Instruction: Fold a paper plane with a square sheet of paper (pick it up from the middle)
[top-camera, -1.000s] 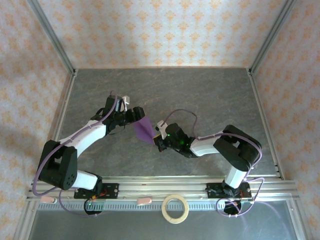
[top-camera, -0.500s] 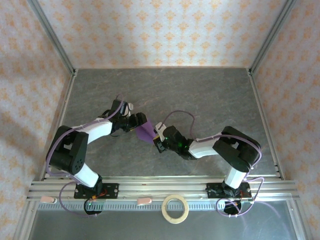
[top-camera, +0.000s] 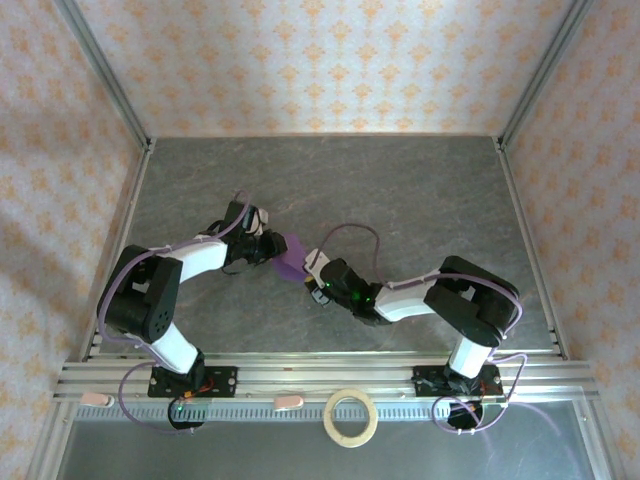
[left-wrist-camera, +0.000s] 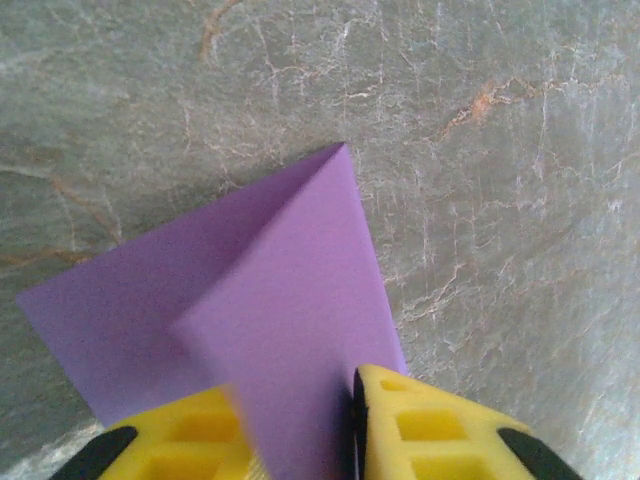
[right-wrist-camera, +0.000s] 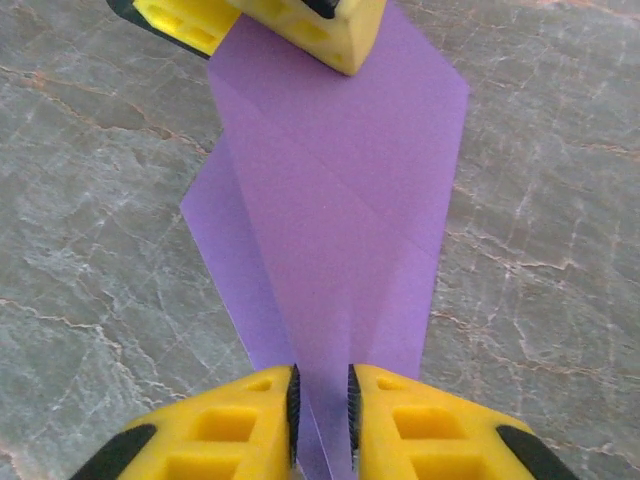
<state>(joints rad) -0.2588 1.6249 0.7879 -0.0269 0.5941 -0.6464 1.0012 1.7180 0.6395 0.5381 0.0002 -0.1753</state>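
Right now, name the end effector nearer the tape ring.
Right. The right end effector is beyond the tape ring, slightly left; the left end effector is farther back and left.

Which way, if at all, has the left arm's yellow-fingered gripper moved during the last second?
Yes: the left gripper has shifted slightly toward the near edge, where the tan tape ring lies.

From above, the left gripper (top-camera: 270, 248) and the right gripper (top-camera: 311, 269) are hiding only the ends of the square sheet of paper (top-camera: 290, 263). At both wrists the frame's bottom is cutting off its near edge between the fingers, leaving each grip unreadable.
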